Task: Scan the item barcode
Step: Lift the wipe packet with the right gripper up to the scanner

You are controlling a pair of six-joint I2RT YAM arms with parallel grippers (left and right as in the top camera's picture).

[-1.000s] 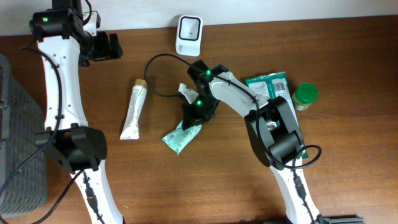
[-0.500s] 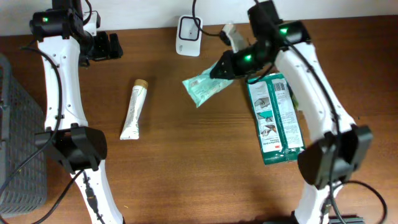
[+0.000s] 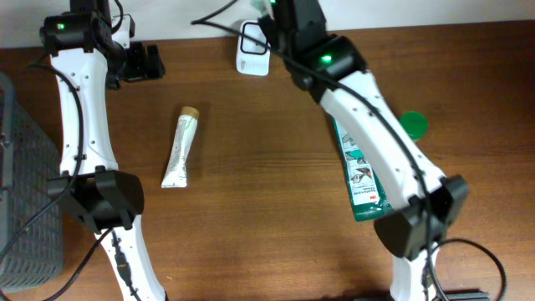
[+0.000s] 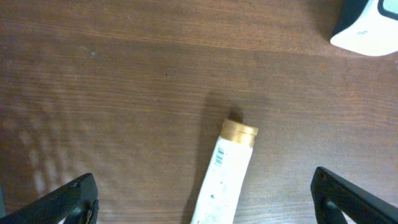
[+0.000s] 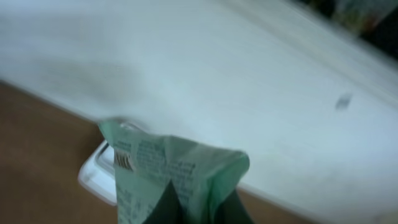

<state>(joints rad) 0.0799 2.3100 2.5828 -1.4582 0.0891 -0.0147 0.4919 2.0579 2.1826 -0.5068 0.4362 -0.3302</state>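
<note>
1. My right gripper [image 5: 198,206] is clenched on the lower edge of a small pale green plastic pouch [image 5: 177,168]. My dark fingers [image 5: 166,202] pinch it at the bottom of the right wrist view.
2. The pouch stands up from my fingers in the lower middle of that blurred view. Its black-and-white barcode [image 5: 122,162] sits at the pouch's upper left corner.
3. Just behind the pouch's left edge is a white plastic barcode scanner [image 5: 94,177] on the brown wooden table [image 5: 31,137], with a pale wall filling the upper frame. I cannot tell whether pouch and scanner touch.
4. In the overhead view my right arm [image 3: 376,142] runs from the lower right up to the top centre. Its wrist is over the scanner [image 3: 249,52] at the top edge.
5. Partly under that arm, right of centre, a long dark green printed packet [image 3: 366,180] lies flat. A round green-lidded jar [image 3: 412,124] stands near its upper right side.
6. My left gripper [image 3: 140,63] sits in the upper left of the overhead view, released and spread wide, holding nothing. Its fingers [image 4: 68,202] fill the bottom corners of the left wrist view.
7. A white squeeze tube with a gold cap [image 3: 180,150] lies left of centre, with its cap toward the top of the frame, apart from both grippers.
8. A grey mesh basket [image 3: 21,184] stands at the left edge.
</note>
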